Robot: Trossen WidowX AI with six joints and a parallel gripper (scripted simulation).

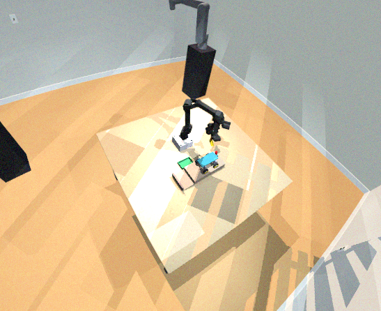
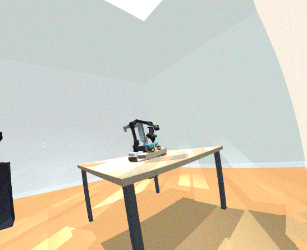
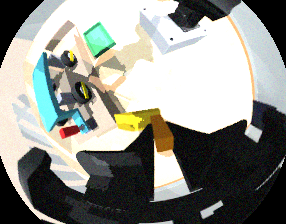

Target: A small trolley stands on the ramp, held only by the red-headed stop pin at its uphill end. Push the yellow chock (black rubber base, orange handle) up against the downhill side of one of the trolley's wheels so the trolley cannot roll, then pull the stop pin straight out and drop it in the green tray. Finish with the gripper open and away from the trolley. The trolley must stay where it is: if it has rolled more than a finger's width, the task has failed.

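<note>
The black parallel-jaw gripper was closed on the orange handle of the yellow chock, which hung beside the ramp, unplaced. The red-headed stop pin stood at the uphill end of the blue-topped trolley. Chocking, pin removal and release remained. The green rectangular tray appeared empty.

The blue flat-topped trolley blocked the tool's low way across the beige sloping ramp; above it, open air left room.
</note>
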